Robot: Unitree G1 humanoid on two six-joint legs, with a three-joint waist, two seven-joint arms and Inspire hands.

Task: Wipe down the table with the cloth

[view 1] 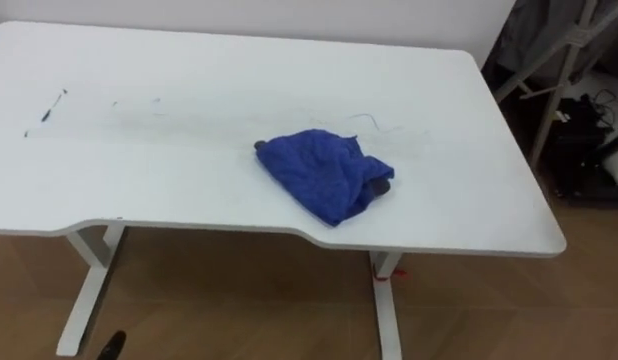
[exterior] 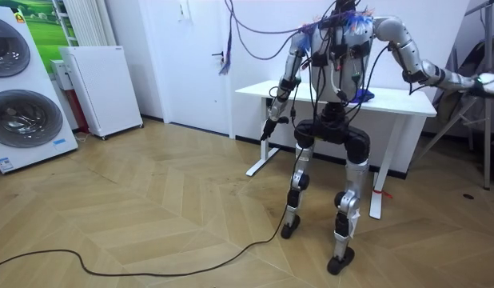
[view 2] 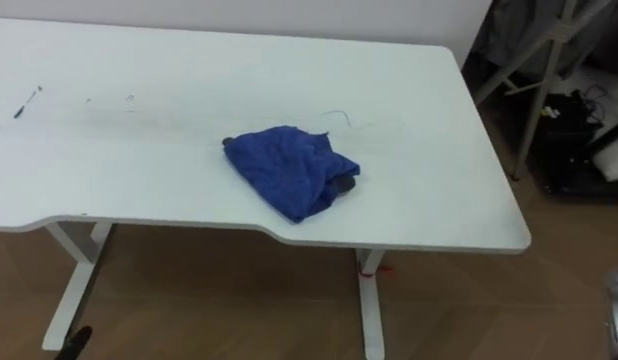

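Looking down through the eye views, we see a white table (view 1: 189, 90) with a smooth matte top, a rounded corner and a front edge that curves inward. A blue cloth (view 1: 324, 172) lies crumpled on it in soft creased folds, right of the middle and near the front edge. Small dark bits poke out at two of its edges, and we cannot tell what they are. Thin dark marks (view 1: 51, 105) streak the left part of the top.

The room view adds the robot itself, standing at the table and facing it, its back to the camera. Its left hand (exterior: 270, 128) hangs beside the table's end at the room view's left. Its right hand (exterior: 480, 80) is held out wide to the room view's right, well apart from the cloth. The left hand's fingers are set wide open, but we cannot tell how the right hand's fingers are set. Two stacked washing machines (exterior: 23, 120) and a boxy white cabinet (exterior: 99, 88) stand along the wall.
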